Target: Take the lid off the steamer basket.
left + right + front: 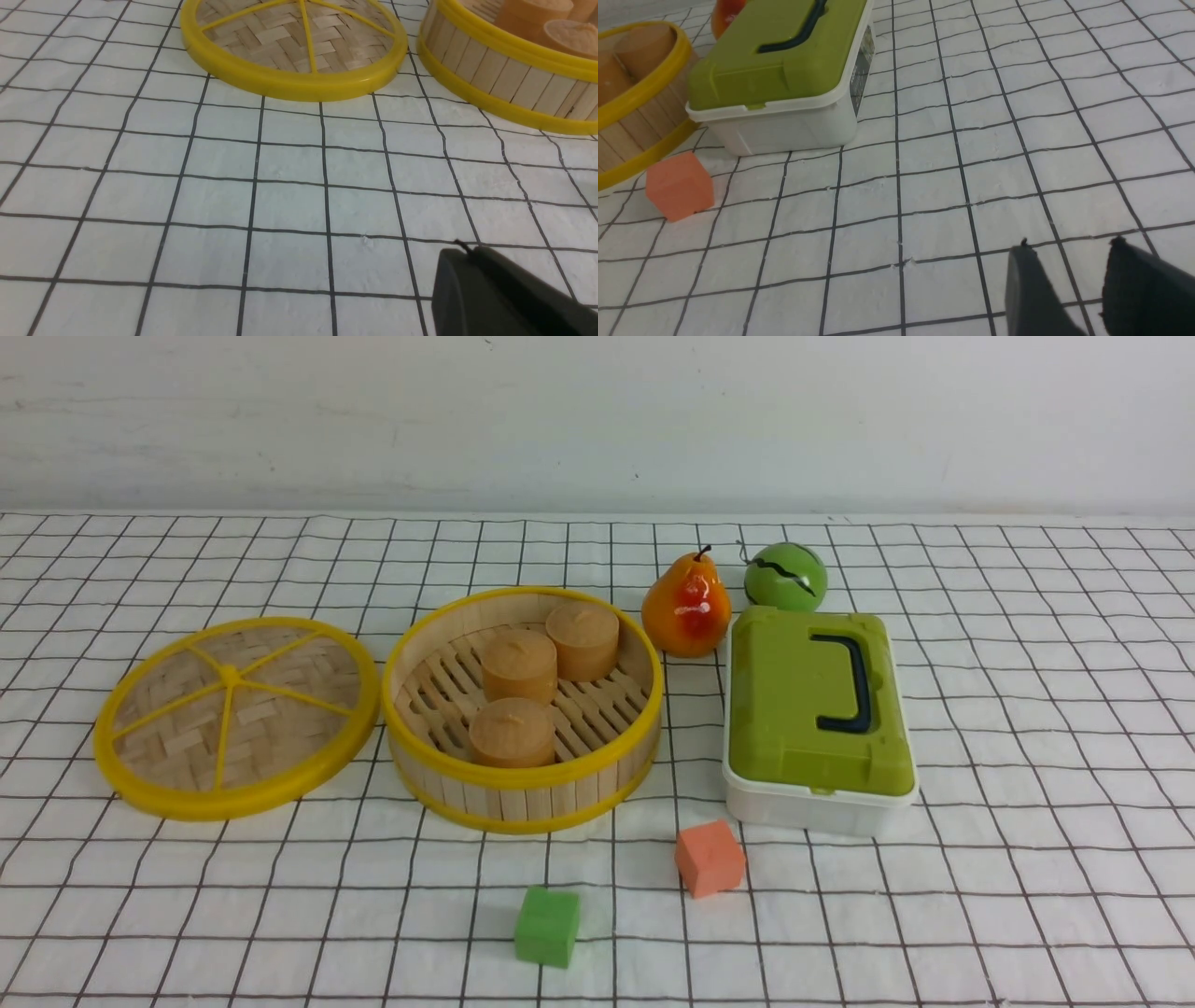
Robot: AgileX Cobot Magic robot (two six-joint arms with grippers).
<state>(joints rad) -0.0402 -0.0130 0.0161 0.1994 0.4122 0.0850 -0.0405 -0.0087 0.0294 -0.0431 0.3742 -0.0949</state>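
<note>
Lid (237, 719), woven tan bamboo with yellow rim, lies flat beside the open round bamboo-slat steamer basket (523, 709), so removal looks done; right jaws are parted and empty, left jaws are closed and empty.

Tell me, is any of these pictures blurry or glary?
Front view: even, soft light, everything sharp, one small glint on the pear. Left wrist view: the lid is crisp, the dark gripper finger soft. Right wrist view: slightly soft, no glare on the box.

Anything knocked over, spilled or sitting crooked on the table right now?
Nothing stands out. The lid lies flat on the cloth left of the steamer basket, their rims about touching. The three round buns sit upright inside. The green-lidded box is closed, and the pear stands upright.
</note>
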